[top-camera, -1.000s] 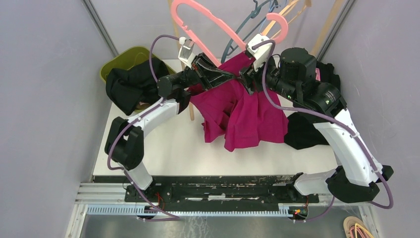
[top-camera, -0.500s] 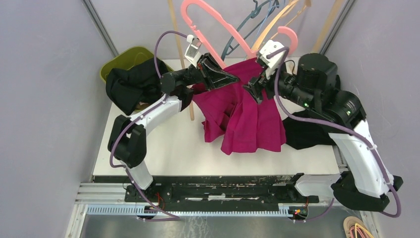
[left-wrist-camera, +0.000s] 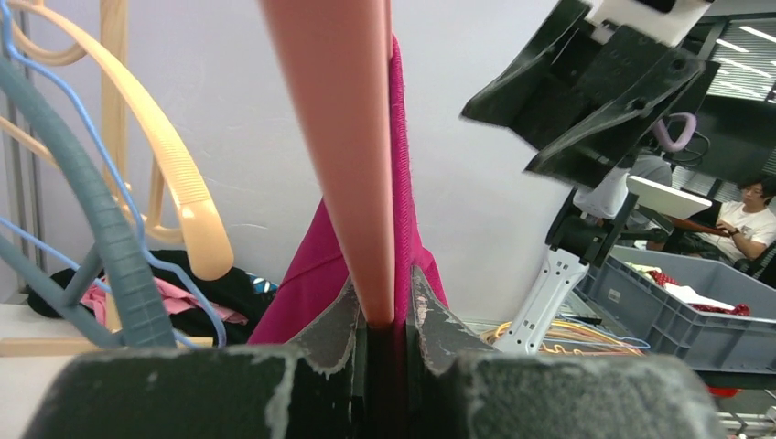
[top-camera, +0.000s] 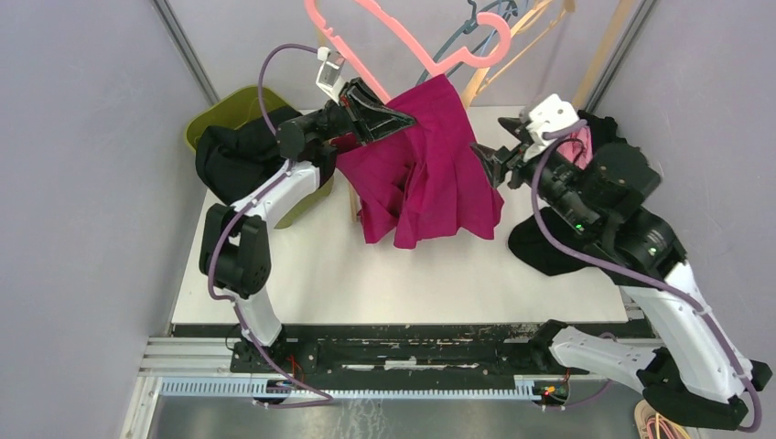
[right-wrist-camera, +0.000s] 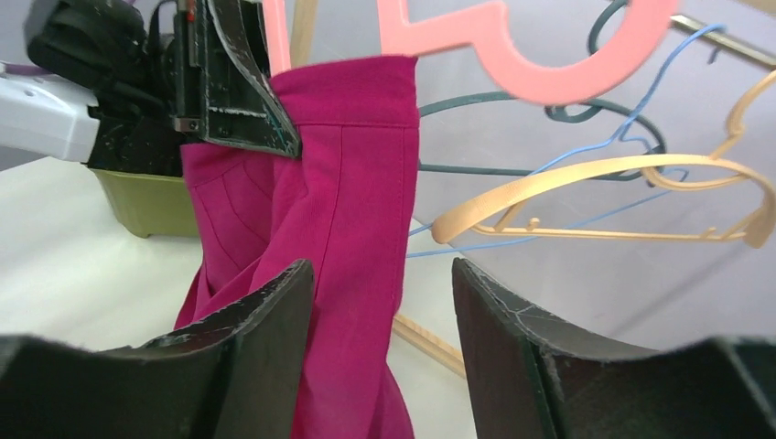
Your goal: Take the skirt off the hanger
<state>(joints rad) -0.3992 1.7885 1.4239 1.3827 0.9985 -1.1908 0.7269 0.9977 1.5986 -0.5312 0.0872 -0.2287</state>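
Skirt (top-camera: 425,165) is not off yet. Its waistband sits at the tips of the left gripper (left-wrist-camera: 384,315) and the rest hangs below them, hem clear of the table (top-camera: 320,274) as far as I can tell.

Hanger (left-wrist-camera: 352,137): pink bar runs straight up out of the left gripper, which is pinched nearly closed on it, with a strip of skirt cloth pressed alongside the bar between the jaws.

Right gripper (right-wrist-camera: 380,293): jaws apart, nothing in them. The skirt edge is ahead of it and slightly to its left, not touching.

Change: a second ago the right gripper was up against the skirt beside the left one. It has since backed off to the side and let go or missed, and the left arm has carried hanger and skirt away from it. My read is that the pull did not free the waistband, so the right gripper needs another approach and a fresh grab on the cloth.

Beyond the right gripper: wood hanger (right-wrist-camera: 586,183). Behind the left gripper: bin (top-camera: 229,101) and black clothes (top-camera: 233,160).
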